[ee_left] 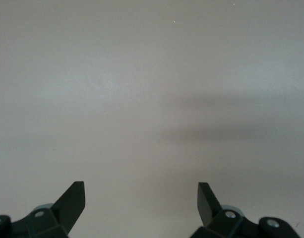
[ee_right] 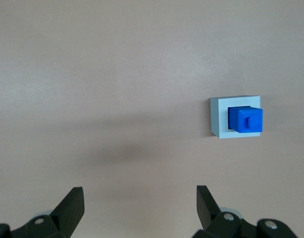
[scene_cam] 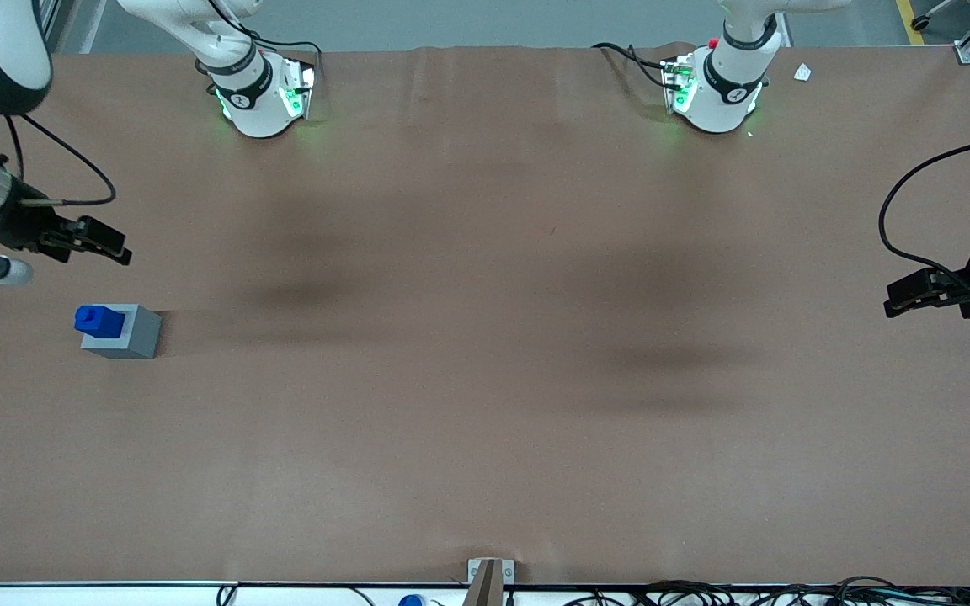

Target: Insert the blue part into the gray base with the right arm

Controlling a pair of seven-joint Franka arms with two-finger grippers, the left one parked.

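Observation:
The gray base [scene_cam: 133,337] stands on the brown table at the working arm's end. The blue part [scene_cam: 98,320] sits in its top recess, standing up out of it with its stub showing. In the right wrist view the blue part [ee_right: 246,120] rests in the gray base [ee_right: 221,118] the same way. My right gripper [scene_cam: 119,244] hovers above the table, farther from the front camera than the base and apart from it. Its fingers are open, with only bare table between them [ee_right: 140,194].
The brown table [scene_cam: 485,353] spreads wide toward the parked arm's end. Two arm bases [scene_cam: 262,93] [scene_cam: 716,88] stand along the table edge farthest from the front camera. A small bracket [scene_cam: 489,572] and cables lie at the near edge.

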